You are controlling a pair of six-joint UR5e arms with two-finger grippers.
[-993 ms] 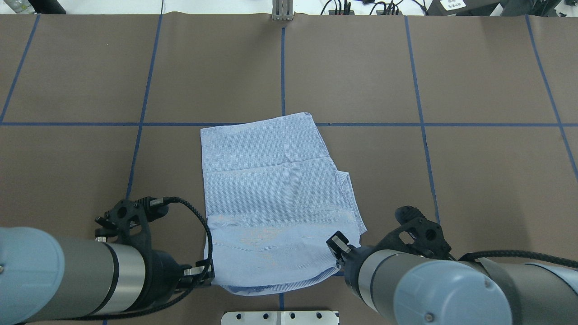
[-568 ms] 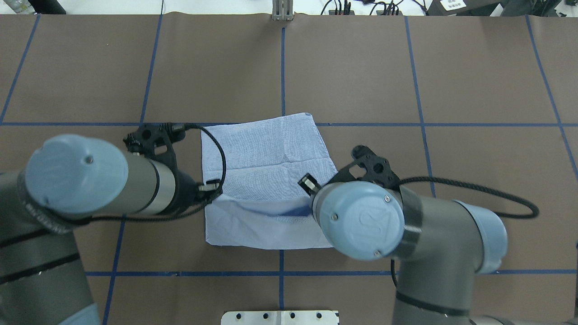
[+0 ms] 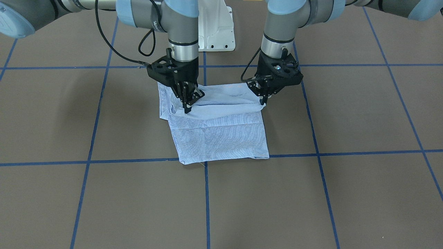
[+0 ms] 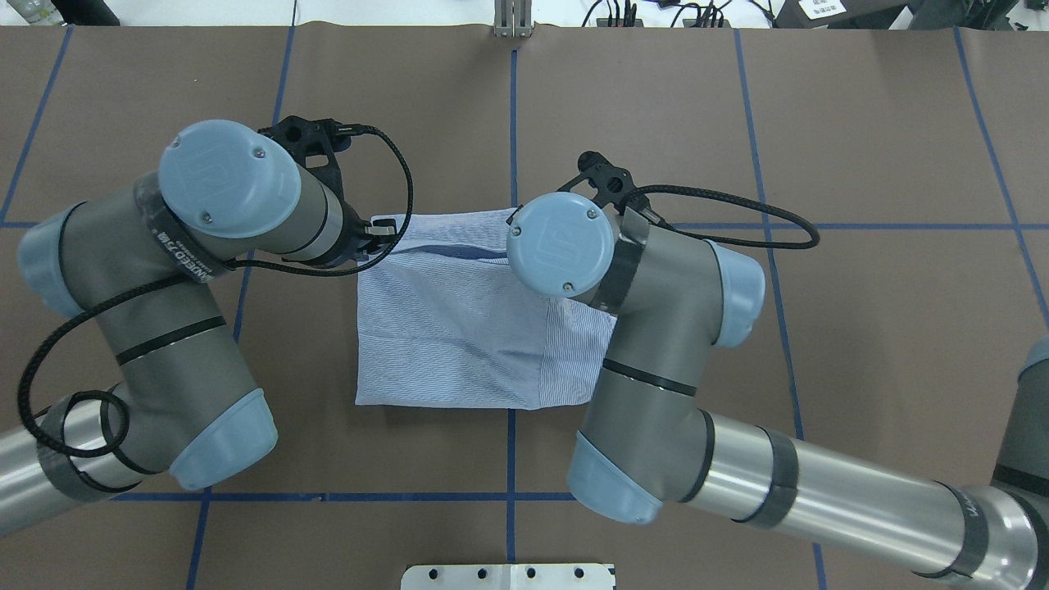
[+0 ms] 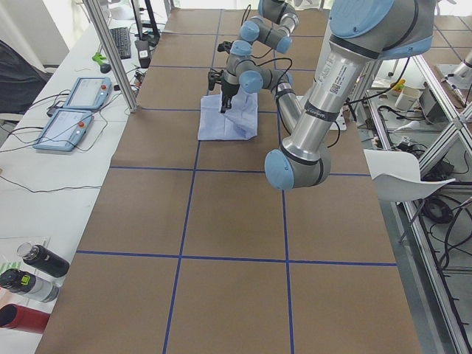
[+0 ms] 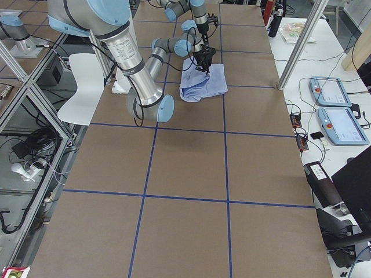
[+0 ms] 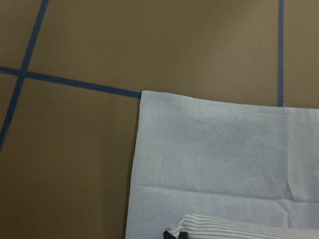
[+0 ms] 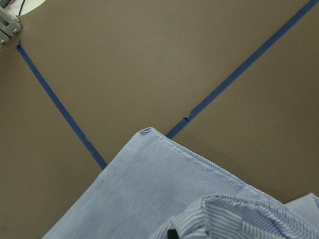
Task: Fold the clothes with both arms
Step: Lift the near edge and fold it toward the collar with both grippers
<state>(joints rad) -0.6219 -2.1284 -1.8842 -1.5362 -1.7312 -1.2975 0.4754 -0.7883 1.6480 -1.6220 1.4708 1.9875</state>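
The clothes are one light blue striped shirt [image 3: 221,138], folded into a rectangle on the brown table. In the front-facing view my left gripper [image 3: 263,102] is shut on the shirt's raised edge at the view's right. My right gripper [image 3: 187,110] is shut on the same edge at the view's left. The held edge hangs a little above the middle of the lower layer. In the overhead view the shirt [image 4: 442,328] lies between the left arm [image 4: 229,188] and the right arm [image 4: 565,246], which hide both grippers. Each wrist view shows a striped fold [image 7: 239,226] [image 8: 234,214] at the fingertips.
Blue tape lines [image 4: 513,123] divide the table into squares. The white pedestal base [image 3: 214,31] stands behind the shirt. Two teach pendants [image 5: 74,110] and a few bottles [image 5: 33,269] lie on the side bench. A white chair [image 6: 81,87] stands beside the table.
Both arms have swung from the table's near edge toward the far side. They have carried the shirt's near hem up and over the rest, and the shirt looks shorter.
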